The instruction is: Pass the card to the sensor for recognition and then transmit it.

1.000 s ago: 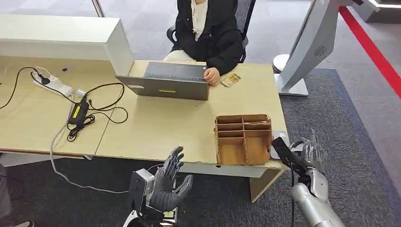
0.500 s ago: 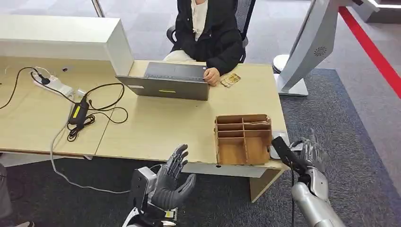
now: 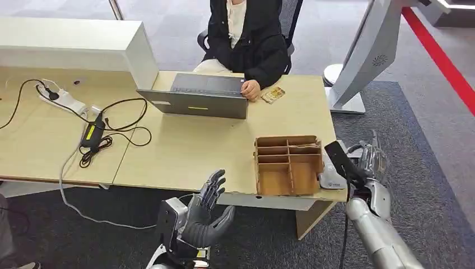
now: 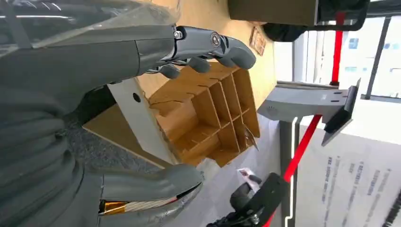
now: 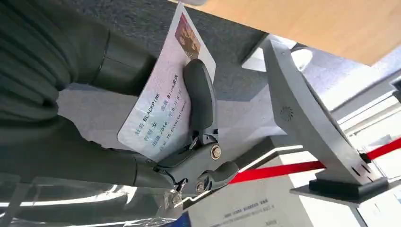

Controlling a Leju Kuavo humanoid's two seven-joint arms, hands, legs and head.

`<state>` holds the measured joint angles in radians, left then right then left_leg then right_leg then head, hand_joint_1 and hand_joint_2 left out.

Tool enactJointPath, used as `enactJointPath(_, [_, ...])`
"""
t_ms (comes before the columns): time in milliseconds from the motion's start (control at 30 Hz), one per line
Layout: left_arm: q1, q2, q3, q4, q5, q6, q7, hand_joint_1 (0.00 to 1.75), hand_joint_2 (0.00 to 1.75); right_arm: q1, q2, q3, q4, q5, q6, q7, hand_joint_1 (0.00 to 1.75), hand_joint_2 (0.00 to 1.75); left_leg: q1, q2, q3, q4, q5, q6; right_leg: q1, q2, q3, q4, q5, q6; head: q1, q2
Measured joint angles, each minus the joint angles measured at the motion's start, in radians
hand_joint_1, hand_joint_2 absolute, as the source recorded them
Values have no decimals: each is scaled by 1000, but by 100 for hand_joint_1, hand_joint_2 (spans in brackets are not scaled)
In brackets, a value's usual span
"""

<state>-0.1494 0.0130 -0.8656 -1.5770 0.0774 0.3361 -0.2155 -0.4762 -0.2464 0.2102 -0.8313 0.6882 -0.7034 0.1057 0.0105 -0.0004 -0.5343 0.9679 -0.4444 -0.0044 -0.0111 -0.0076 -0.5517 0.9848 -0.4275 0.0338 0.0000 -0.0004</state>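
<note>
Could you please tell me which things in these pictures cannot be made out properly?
- Card in the right hand: a finger crosses its print in the right wrist view; in the head view it is mostly hidden behind the wrist camera mount and the hand.
- Sensor: partly hidden behind wrist camera mount and box in the head view.
- Small card by the person's hand: too small to read.
- Divider box: its far compartments are hidden by the partitions.

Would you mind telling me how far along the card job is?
Done: the right robot hand grips the pale printed ID card. In hand: it is lifting away from the small white sensor pad at the desk corner. Left: handing over; the left robot hand is open.
</note>
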Motion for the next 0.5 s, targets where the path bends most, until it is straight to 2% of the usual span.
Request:
enactJointPath(333, [8, -7, 0, 3, -14, 20, -6, 0, 175, -94, -6, 100, -82, 3, 1, 15, 175, 175, 0, 0, 0, 0, 0, 0, 0, 0, 0, 0, 0, 0, 0, 0])
enactJointPath(500, [-4, -10, 0, 12, -4, -30, -10, 0, 175, -180, -5, 170, -93, 45, 35, 30, 175, 175, 0, 0, 0, 0, 0, 0, 0, 0, 0, 0, 0, 0, 0, 0])
